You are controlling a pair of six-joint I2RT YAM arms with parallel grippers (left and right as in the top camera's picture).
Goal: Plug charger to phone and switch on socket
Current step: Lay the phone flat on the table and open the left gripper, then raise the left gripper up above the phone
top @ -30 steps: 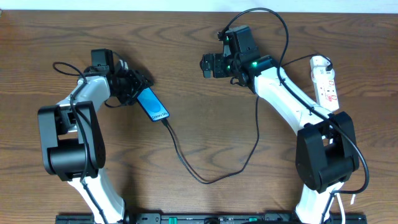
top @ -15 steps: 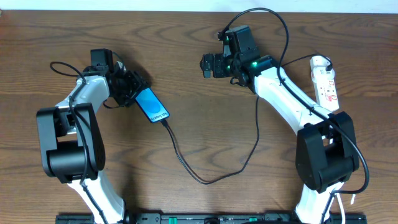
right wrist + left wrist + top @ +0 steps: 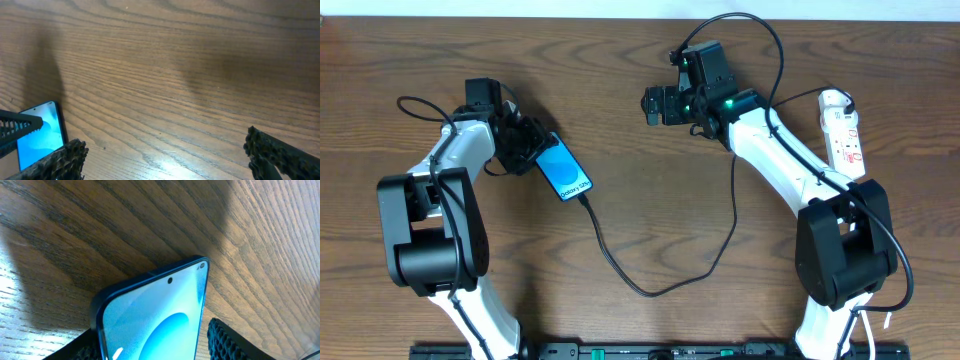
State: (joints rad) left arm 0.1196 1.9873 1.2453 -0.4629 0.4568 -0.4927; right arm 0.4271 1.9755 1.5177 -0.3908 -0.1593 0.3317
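The phone (image 3: 565,172) lies face-up and aslant on the left of the wooden tabletop (image 3: 620,60), its blue screen lit; the charger (image 3: 645,288) meets the phone's lower end, and its thin black cable sags toward the near edge, then climbs past my right arm (image 3: 790,160) and runs under it to the socket; my left tool (image 3: 152,330) straddles the phone's upper end, fingers (image 3: 230,342) spread, with a sliver of wood showing between one finger and the phone's edge, so it pinches nothing; my right tool (image 3: 655,105) hangs over mid-tabletop, well apart from the phone, its jaws spread wide and empty, only bare wood grain between them in the wrist view; the socket (image 3: 845,130) lies along the right edge, beyond my right arm, which stands between it and that tool.
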